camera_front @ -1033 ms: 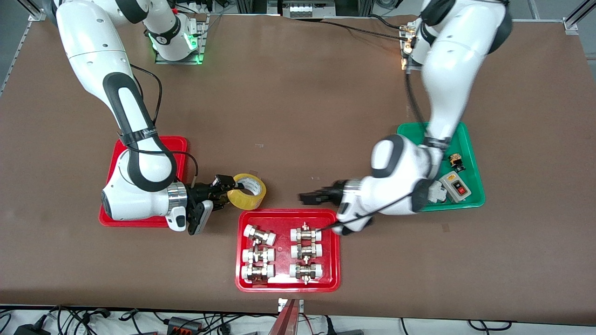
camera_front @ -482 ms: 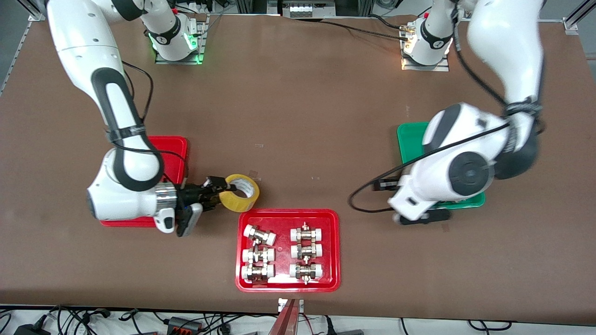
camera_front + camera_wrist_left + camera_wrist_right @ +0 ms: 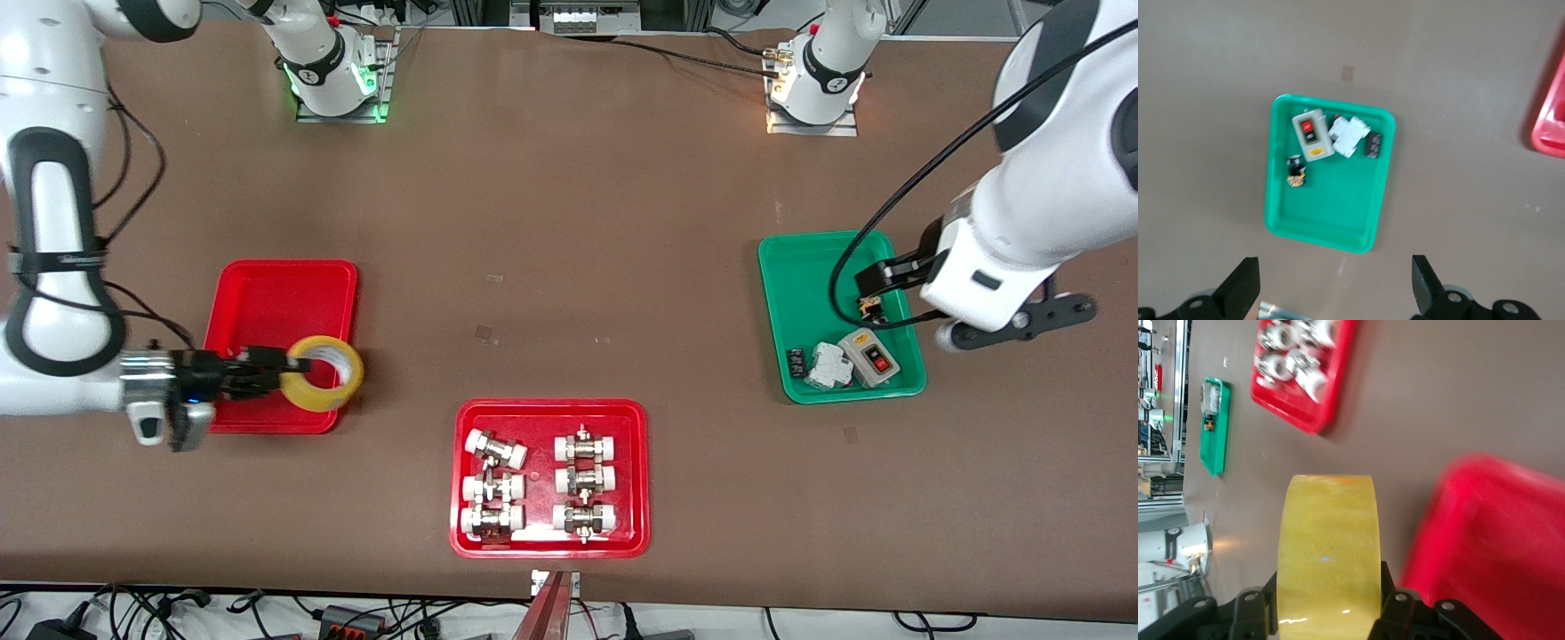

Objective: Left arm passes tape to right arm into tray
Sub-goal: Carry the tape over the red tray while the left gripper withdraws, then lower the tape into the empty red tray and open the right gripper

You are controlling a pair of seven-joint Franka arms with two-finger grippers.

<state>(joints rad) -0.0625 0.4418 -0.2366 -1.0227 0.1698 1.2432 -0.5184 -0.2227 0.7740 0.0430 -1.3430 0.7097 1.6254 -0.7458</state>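
The tape [image 3: 326,391], a translucent yellow roll, is held up in the air by my right gripper [image 3: 298,366], which is shut across its width with one finger on each flat side. It hangs over the tray [image 3: 276,302], a plain red one, at the tray's edge toward the left arm's end. In the right wrist view the tape [image 3: 1328,540] fills the space between the black fingers [image 3: 1395,607], with the tray [image 3: 1491,547] beside it. My left gripper [image 3: 1333,280] is open with nothing in it, raised beside the green tray [image 3: 800,293].
A wider red tray [image 3: 636,427] with several metal-and-white pipe fittings lies near the front camera, mid-table. The green tray [image 3: 1331,220] holds a switch box [image 3: 1311,133] and small electrical parts. Both arm bases stand along the table's edge farthest from the front camera.
My right gripper carried the tape from beside the fittings tray to over the plain red tray. The left arm pulled away from mid-table, back to the green tray, with its gripper still open.
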